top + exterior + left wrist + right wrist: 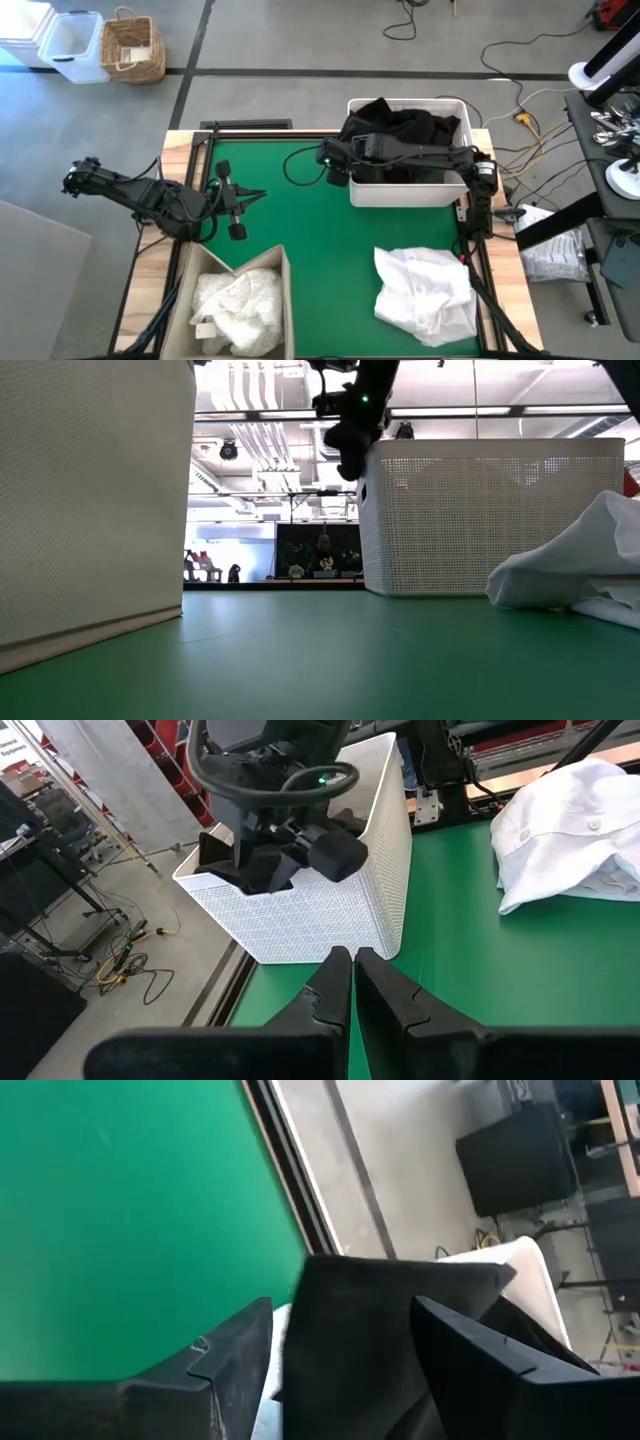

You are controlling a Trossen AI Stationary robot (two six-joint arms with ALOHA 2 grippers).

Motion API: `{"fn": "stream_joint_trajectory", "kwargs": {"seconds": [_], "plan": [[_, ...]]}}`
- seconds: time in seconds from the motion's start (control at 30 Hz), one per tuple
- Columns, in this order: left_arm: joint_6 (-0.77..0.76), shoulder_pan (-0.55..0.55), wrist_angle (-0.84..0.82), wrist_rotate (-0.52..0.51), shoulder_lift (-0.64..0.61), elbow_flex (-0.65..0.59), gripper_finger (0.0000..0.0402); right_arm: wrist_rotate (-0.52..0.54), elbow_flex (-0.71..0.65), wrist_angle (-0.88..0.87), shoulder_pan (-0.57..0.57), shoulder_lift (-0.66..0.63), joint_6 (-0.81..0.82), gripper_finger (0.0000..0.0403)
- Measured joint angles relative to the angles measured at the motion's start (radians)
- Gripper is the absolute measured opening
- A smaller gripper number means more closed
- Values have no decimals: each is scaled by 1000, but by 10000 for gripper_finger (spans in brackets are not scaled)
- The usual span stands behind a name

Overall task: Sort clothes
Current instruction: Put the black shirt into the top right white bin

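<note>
Dark garment [370, 1330] lies between the right gripper's [340, 1370] parted jaws, over the basket [405, 190]

white garment [575, 575] cut off at the low view's three o'clock edge; beige bin [90, 500] cropped at nine o'clock; distant figures [205, 565] too small to tell.

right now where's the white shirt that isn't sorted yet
In the high view the white shirt lies on the green mat's right side, just below the white basket.
</note>
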Motion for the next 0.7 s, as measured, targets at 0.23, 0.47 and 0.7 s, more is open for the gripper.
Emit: {"fn": "stream_joint_trajectory", "kwargs": {"seconds": [0.23,0.47,0.7], "plan": [[0,0,0,0,0,0,0,19,10,-2,-18,-1,20,203],[0,0,1,0,0,0,0,19,63,-16,-28,-1,13,130],[0,0,1,0,0,0,0,-43,65,-24,-58,-2,72,18]]}}
